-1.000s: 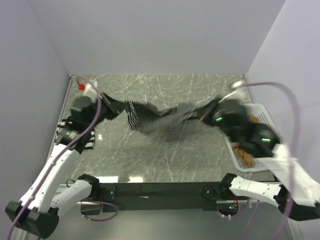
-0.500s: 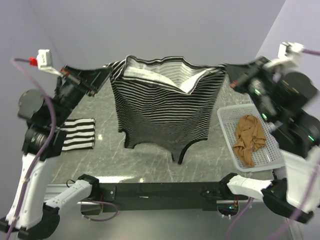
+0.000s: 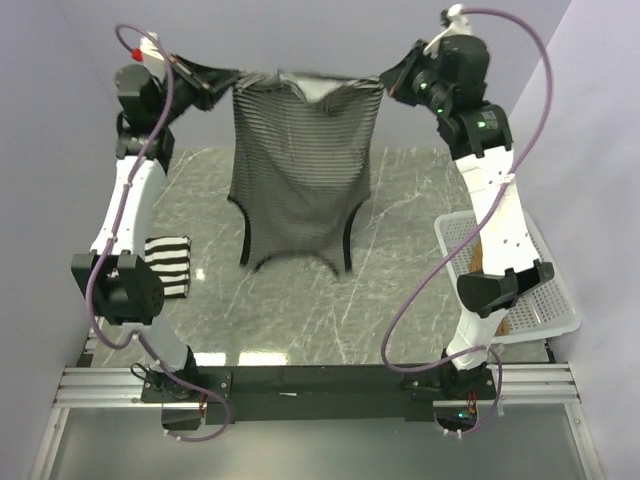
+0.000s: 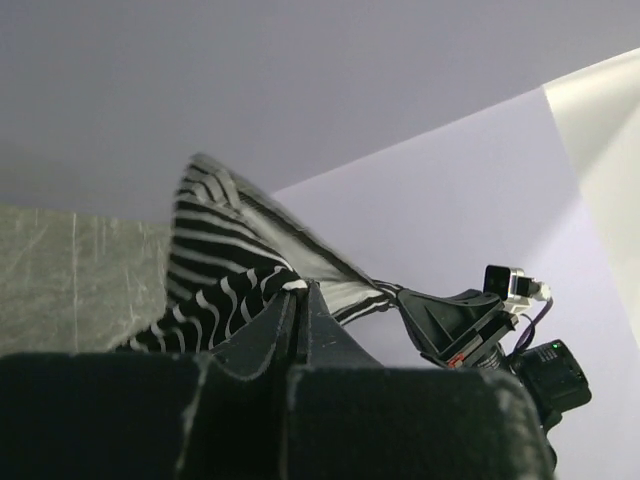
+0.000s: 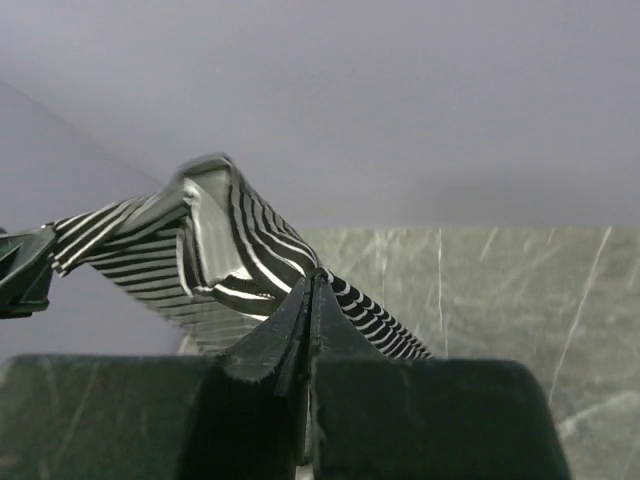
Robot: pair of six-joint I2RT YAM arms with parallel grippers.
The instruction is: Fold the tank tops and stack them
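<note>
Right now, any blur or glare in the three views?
Top external: the hanging striped tank top is motion-smeared along its upper edge, and the table shows a small glare spot. Left wrist: left gripper is dark and soft, cloth stripes readable. Right wrist: right gripper is dark too; the cloth's fold is smeared.

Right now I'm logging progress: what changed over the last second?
Both arms swung up, raising the thin-striped tank top from a bunched strand low over the table to hang spread between them. The left fingers and right fingers stayed shut on its top corners; the basket stayed put.
</note>
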